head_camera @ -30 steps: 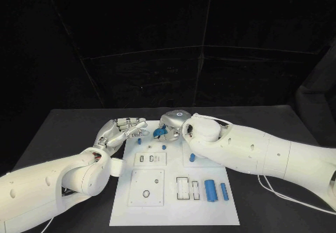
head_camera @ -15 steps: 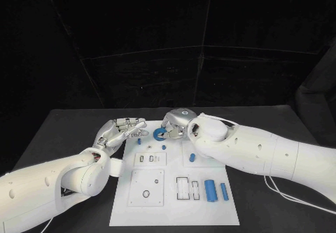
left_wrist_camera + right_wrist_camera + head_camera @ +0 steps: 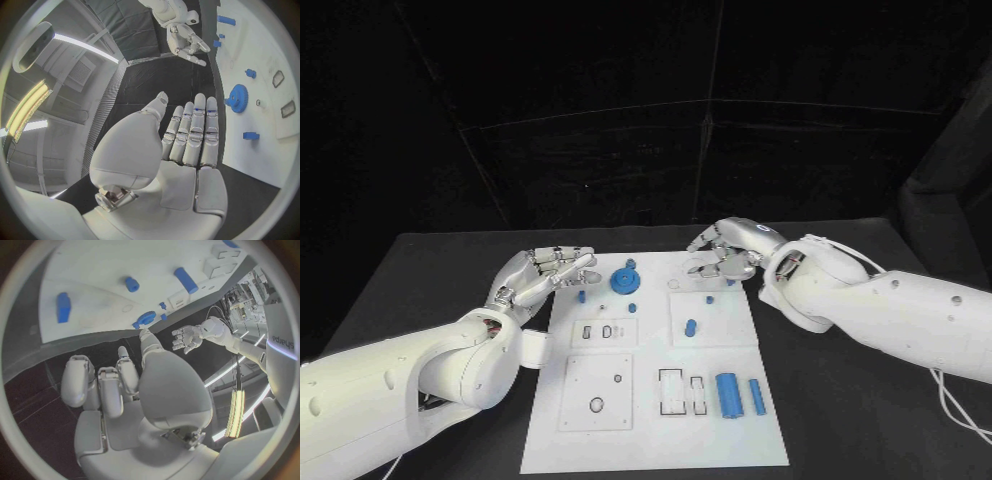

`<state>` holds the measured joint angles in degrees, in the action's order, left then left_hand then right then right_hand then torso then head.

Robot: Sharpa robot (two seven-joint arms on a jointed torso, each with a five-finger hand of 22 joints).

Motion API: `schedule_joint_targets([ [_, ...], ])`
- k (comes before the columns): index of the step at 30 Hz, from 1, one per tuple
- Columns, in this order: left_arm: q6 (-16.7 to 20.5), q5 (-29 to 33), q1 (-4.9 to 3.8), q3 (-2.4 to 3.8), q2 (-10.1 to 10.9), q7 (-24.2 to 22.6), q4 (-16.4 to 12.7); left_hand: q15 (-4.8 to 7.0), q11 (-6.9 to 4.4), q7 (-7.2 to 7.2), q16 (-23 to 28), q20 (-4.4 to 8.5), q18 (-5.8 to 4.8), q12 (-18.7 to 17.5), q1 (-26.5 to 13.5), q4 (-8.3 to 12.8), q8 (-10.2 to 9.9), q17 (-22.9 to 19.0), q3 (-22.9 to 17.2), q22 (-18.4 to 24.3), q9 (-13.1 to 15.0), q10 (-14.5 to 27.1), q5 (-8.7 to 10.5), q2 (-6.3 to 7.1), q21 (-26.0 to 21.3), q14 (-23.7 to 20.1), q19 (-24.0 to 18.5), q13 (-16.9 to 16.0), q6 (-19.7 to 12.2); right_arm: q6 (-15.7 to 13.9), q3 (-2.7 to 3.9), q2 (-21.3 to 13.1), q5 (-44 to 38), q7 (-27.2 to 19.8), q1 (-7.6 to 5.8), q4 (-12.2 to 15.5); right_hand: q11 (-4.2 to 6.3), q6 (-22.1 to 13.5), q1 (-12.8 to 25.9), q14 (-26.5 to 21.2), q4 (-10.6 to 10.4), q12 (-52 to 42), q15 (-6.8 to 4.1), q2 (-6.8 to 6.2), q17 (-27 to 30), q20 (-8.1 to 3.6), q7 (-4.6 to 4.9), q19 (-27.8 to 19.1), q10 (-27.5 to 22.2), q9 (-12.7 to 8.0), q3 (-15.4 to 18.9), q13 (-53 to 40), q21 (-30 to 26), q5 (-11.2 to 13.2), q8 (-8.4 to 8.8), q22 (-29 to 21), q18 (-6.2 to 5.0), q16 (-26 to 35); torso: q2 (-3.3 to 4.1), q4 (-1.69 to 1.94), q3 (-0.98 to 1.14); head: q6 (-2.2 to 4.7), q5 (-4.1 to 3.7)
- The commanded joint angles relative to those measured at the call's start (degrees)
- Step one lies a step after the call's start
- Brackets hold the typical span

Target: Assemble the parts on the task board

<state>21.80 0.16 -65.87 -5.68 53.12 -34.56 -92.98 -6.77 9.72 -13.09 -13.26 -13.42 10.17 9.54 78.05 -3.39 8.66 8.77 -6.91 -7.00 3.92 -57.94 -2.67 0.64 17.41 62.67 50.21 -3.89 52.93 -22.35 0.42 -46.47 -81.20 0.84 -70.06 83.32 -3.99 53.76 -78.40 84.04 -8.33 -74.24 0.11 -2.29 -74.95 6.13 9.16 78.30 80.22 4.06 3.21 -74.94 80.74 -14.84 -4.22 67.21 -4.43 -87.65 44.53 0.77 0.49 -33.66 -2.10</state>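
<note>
The white task board (image 3: 646,420) lies in the middle of the black table. A blue gear (image 3: 625,281) sits on the board's far end, and nothing touches it. My left hand (image 3: 545,272) hovers just left of the gear, fingers straight and close together, holding nothing. My right hand (image 3: 728,251) is off to the right of the gear, over the board's far right corner, fingers loosely spread and empty. The left wrist view shows the left hand (image 3: 187,137), the gear (image 3: 237,98) and the right hand (image 3: 187,42). The right wrist view shows the right hand (image 3: 115,385) and the gear (image 3: 145,318).
Other blue parts lie on the board: a small peg (image 3: 583,296) near my left hand, a peg (image 3: 708,298), an oval piece (image 3: 689,325), and a thick cylinder (image 3: 728,393) beside a thin one (image 3: 757,396) at the near right. Several empty slots mark the board's near half.
My right hand has let go of the blue gear and drawn away to the right. The gear stays on the board's far end. My left hand has barely moved.
</note>
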Motion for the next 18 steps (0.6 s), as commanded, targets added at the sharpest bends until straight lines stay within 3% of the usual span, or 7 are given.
schedule_joint_targets([
  [1, -0.68, -0.06, -0.10, 0.05, -0.01, -0.50, -0.22, -0.20, 0.10, -0.03, 0.23, -0.09, 0.38, -0.36, 0.10, 0.32, -0.18, 0.06, 0.00, 0.08, -0.07, -0.38, -0.20, -0.42, -0.37, 0.30, 0.46, 0.07, 0.29, 1.39, 0.00, -2.82, 10.47, -7.51, -0.13, 1.35, 0.00, 0.51, -1.54, 4.44, 1.11, 0.42, -0.34, -0.26, -8.73, -0.06, -0.15, -0.67, -0.59, 0.05, 0.25, -0.19, -0.52, 0.14, -0.17, -0.66, -0.31, 0.42, -0.12, -0.60, 0.26, 0.17, 0.08],
  [4, -0.81, -0.07, -0.10, 0.04, -0.21, -0.54, -0.27, -0.20, 0.09, -0.01, 0.26, -0.09, 0.38, -0.38, 0.11, 0.35, -0.18, 0.06, -0.01, 0.09, -0.07, -0.39, -0.20, -0.42, -0.38, 0.29, 0.46, 0.07, 0.29, 0.65, -0.03, -6.47, 12.51, -8.90, -0.12, 2.08, 0.16, 0.61, -2.68, 4.47, 1.97, 0.51, -0.49, -0.39, -8.82, -0.20, -0.31, -0.59, -0.53, 0.01, 0.59, -0.14, -0.57, -0.29, -0.10, -0.60, -0.28, 0.42, -0.08, -0.44, 0.30, 0.49, -0.37],
  [6, -0.83, -0.07, -0.10, 0.04, -0.28, -0.56, -0.25, -0.20, 0.09, -0.01, 0.26, -0.09, 0.38, -0.38, 0.11, 0.35, -0.18, 0.06, -0.01, 0.09, -0.07, -0.39, -0.20, -0.42, -0.38, 0.29, 0.46, 0.07, 0.29, 0.78, -0.05, -7.60, 13.03, -8.91, -0.12, 1.88, 0.11, 0.25, -2.78, 4.45, 2.12, 0.79, -0.48, -0.57, -8.73, -0.23, -0.22, -0.68, -0.69, -0.08, 0.93, 0.09, -0.67, -0.32, 0.13, -0.79, -0.31, 0.48, -0.13, -0.55, 0.35, 0.40, -0.27],
  [15, -0.99, -0.07, -0.10, 0.04, -0.58, -0.58, -0.01, -0.21, 0.08, 0.02, 0.30, -0.10, 0.37, -0.40, 0.12, 0.38, -0.19, 0.06, -0.01, 0.11, -0.07, -0.39, -0.20, -0.43, -0.40, 0.25, 0.45, 0.08, 0.30, 1.28, -0.09, -8.14, 11.99, -8.63, 0.01, -0.51, -0.06, -0.35, -2.80, 4.45, 2.19, 1.28, -0.39, -0.61, -8.70, -0.22, 0.01, -0.77, -0.96, -0.19, 1.43, 0.50, -0.81, -0.38, 0.42, -1.03, -0.34, 0.51, -0.02, -0.51, 0.36, 0.29, -0.23],
  [18, -1.00, -0.07, -0.10, 0.04, -0.63, -0.58, 0.06, -0.21, 0.08, 0.02, 0.30, -0.10, 0.37, -0.40, 0.12, 0.38, -0.19, 0.06, -0.01, 0.11, -0.07, -0.39, -0.20, -0.43, -0.40, 0.25, 0.45, 0.08, 0.30, 1.59, -0.10, -7.64, 10.75, -8.22, 0.22, -1.48, -0.11, -0.54, -2.78, 4.45, 2.19, 1.51, -0.34, -0.60, -8.70, -0.21, 0.07, -0.82, -1.09, -0.21, 1.61, 0.69, -0.88, -0.36, 0.49, -1.14, -0.37, 0.53, -0.07, -0.57, 0.21, 0.21, -0.20],
])
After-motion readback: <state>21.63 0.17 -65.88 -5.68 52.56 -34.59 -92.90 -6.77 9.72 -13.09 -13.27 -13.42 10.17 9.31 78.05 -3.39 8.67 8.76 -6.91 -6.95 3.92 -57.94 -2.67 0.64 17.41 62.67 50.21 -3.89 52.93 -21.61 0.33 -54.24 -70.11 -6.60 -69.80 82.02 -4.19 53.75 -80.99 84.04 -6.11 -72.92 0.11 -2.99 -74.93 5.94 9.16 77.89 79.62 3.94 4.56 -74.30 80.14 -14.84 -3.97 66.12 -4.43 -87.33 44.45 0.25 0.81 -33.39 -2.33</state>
